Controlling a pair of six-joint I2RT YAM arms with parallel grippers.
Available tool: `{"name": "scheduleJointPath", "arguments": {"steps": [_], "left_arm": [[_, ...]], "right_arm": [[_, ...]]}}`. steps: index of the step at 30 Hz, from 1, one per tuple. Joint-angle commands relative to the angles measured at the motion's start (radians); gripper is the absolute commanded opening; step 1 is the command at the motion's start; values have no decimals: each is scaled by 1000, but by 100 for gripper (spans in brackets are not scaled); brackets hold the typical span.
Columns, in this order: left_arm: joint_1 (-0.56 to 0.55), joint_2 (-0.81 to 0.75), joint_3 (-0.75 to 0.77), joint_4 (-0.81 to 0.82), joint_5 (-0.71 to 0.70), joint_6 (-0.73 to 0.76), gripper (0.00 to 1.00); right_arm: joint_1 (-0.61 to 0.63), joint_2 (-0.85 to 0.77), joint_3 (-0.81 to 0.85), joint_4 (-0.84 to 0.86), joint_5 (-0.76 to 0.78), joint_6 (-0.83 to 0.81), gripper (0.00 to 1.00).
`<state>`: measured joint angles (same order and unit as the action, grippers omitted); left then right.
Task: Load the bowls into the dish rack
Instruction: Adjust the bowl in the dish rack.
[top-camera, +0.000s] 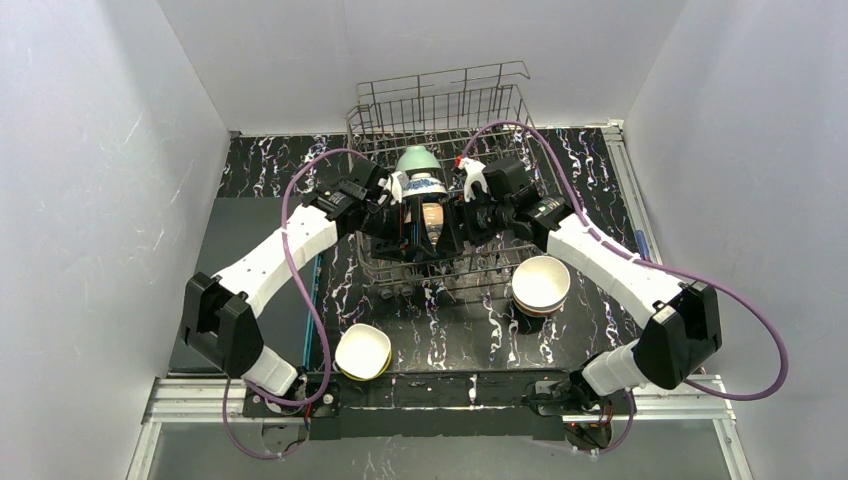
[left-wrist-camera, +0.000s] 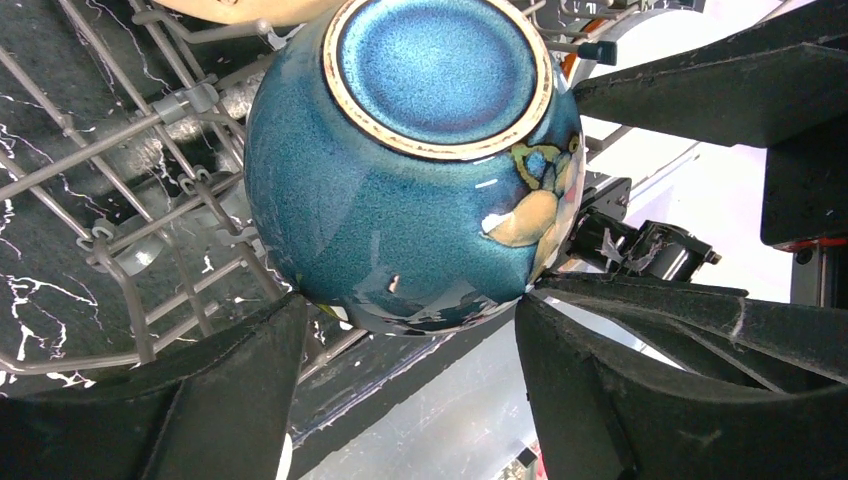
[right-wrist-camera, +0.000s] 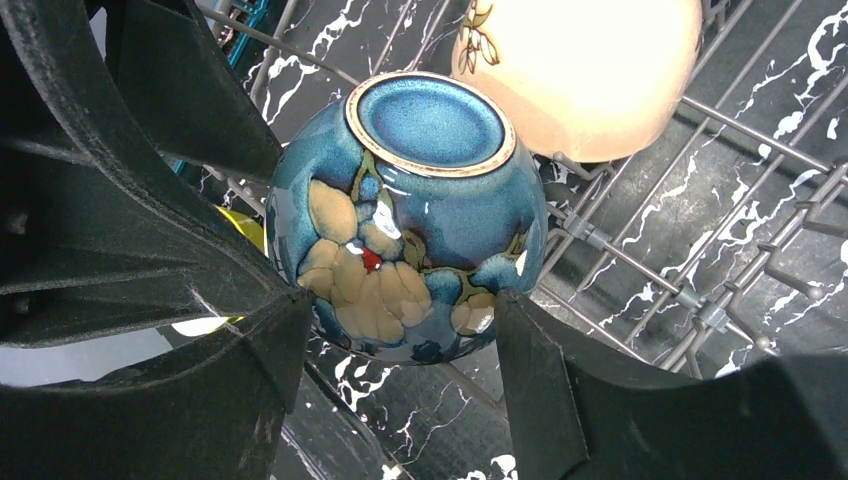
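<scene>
Teal-blue bowl (right-wrist-camera: 400, 220), foot ring up over dish rack (top-camera: 440, 95), gripped across its belly by left tool (left-wrist-camera: 410, 300) and right tool (right-wrist-camera: 400, 300) from opposite sides.

Three plain white panel walls close the scene in: a back wall (top-camera: 420, 50) beyond the jaws, and a left wall (top-camera: 100, 150) and a right wall (top-camera: 740, 130) out to either side of them, all softly and evenly lit with no hard shadows. Beneath the jaws lies a black tabletop streaked with white marble-like veins (top-camera: 470, 335), and a plain dark grey matte panel (top-camera: 225, 225) lies beside it, out to their left. A silver aluminium profile rail (top-camera: 185, 402) runs along the table's edge well nearer than the jaws, and another pale rail (top-camera: 622, 165) borders the marbled surface out to their right.
</scene>
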<state>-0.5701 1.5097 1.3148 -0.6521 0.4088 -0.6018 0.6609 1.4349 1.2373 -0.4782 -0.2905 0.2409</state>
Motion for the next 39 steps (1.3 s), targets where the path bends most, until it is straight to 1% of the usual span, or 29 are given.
{"name": "scheduleJointPath", "arguments": {"steps": [1, 13, 18, 24, 29, 33, 36, 39], "left_arm": [[-18, 71, 18, 29, -45, 11, 71], [-20, 137, 51, -24, -86, 17, 71], [-19, 159, 57, -46, -107, 22, 70], [-19, 158, 56, -81, -149, 36, 68], [-19, 128, 56, -105, -196, 43, 63], [-17, 125, 57, -122, -205, 49, 62], [-17, 115, 54, -116, -199, 50, 62], [-15, 99, 52, -94, -169, 44, 65]], "right_arm": [[-30, 79, -19, -90, 158, -42, 72], [-45, 154, -21, -121, 134, -41, 73], [-46, 191, -17, -131, 102, -45, 75], [-45, 210, 3, -114, 29, -46, 77], [-44, 236, 8, -115, -13, -57, 73], [-43, 246, 1, -120, -27, -60, 70], [-42, 236, -2, -126, -14, -69, 70], [-43, 225, -1, -125, 8, -73, 70]]}}
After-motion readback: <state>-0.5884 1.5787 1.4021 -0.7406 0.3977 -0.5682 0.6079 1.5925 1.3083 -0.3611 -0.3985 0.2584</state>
